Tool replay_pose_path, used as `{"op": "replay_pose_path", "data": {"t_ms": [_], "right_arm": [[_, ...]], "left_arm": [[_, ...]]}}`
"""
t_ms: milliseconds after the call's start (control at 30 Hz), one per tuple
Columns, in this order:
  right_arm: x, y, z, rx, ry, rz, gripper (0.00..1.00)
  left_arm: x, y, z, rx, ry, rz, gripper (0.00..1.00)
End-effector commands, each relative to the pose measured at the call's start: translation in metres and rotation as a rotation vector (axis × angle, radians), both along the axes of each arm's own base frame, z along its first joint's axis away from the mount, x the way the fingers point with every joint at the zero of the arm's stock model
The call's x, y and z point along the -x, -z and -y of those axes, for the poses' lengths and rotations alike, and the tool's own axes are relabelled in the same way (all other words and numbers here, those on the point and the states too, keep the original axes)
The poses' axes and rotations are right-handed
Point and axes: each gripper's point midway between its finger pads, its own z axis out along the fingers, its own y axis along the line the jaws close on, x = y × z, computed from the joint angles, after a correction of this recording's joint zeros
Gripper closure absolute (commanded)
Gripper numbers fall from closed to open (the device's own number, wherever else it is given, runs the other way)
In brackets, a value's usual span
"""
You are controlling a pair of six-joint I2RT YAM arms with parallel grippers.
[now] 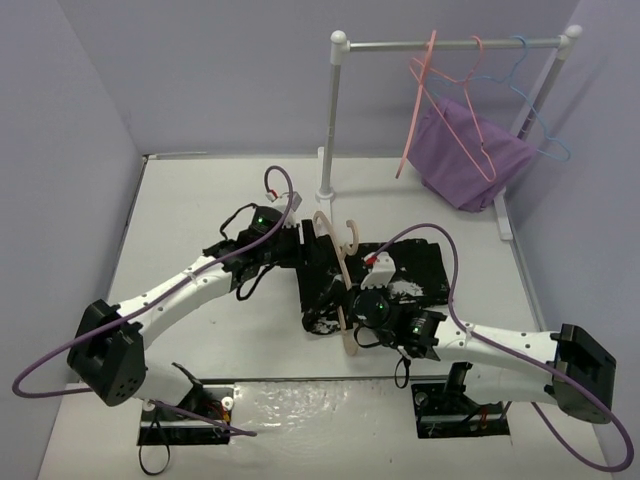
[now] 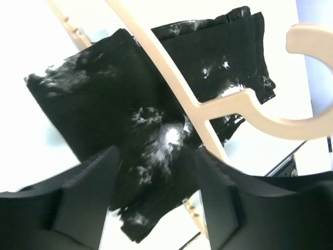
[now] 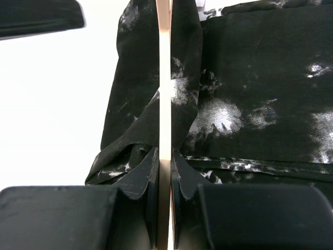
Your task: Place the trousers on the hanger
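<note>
The black, white-speckled trousers (image 1: 405, 275) lie folded on the table at the centre. The beige hanger (image 1: 341, 270) stands on edge across their left part, with its hook (image 1: 352, 235) at the far end. My right gripper (image 1: 350, 318) is shut on the hanger's near end. In the right wrist view its fingers (image 3: 151, 177) clamp the thin bar (image 3: 164, 78), with trousers (image 3: 260, 78) on both sides. My left gripper (image 1: 300, 247) is open at the trousers' left edge. In the left wrist view a fold of trousers (image 2: 156, 151) lies between its spread fingers (image 2: 88, 192), under the hanger arm (image 2: 171, 67).
A white clothes rack (image 1: 450, 44) stands at the back right, its post base (image 1: 325, 190) just beyond the hanger. Pink (image 1: 420, 100) and blue (image 1: 530, 110) wire hangers and a purple cloth (image 1: 470, 150) hang on it. Pale lavender walls close in on both sides.
</note>
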Motion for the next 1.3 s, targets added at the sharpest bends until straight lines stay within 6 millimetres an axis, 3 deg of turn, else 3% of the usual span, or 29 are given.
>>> {"op": "replay_pose_path", "data": {"t_ms": [0, 67, 167, 433, 600, 667, 733, 867, 1000, 1267], "right_arm": [[-0.008, -0.021, -0.013, -0.037, -0.009, 0.039, 1.0], [-0.009, -0.023, -0.014, -0.034, -0.013, 0.044, 1.0], [-0.01, -0.025, -0.016, -0.032, -0.016, 0.046, 1.0], [-0.011, -0.024, -0.017, -0.026, -0.017, 0.044, 1.0], [-0.01, -0.022, -0.017, -0.024, -0.017, 0.039, 1.0], [-0.011, -0.023, -0.018, -0.025, -0.021, 0.038, 1.0], [-0.011, -0.024, -0.019, -0.021, -0.028, 0.039, 1.0], [-0.009, -0.026, -0.025, -0.012, -0.06, 0.035, 1.0], [-0.007, -0.03, -0.03, -0.01, -0.092, 0.032, 1.0], [-0.004, -0.035, -0.034, -0.006, -0.129, 0.031, 1.0]], "left_arm": [[0.016, 0.007, -0.006, -0.033, 0.054, 0.003, 0.52], [0.026, 0.016, 0.002, -0.005, 0.087, -0.006, 0.65], [0.035, 0.02, 0.016, 0.01, 0.127, 0.004, 0.68], [0.041, 0.027, 0.074, 0.121, 0.183, 0.035, 0.69], [0.037, 0.039, 0.09, 0.115, 0.189, 0.036, 0.65], [0.037, 0.039, 0.084, 0.086, 0.189, 0.05, 0.63], [0.038, 0.026, 0.071, 0.07, 0.177, 0.096, 0.59], [0.037, 0.009, 0.027, -0.072, 0.155, 0.219, 0.47], [0.032, -0.019, -0.004, -0.107, 0.156, 0.317, 0.4], [-0.002, -0.06, -0.007, -0.114, 0.271, 0.531, 0.35]]}}
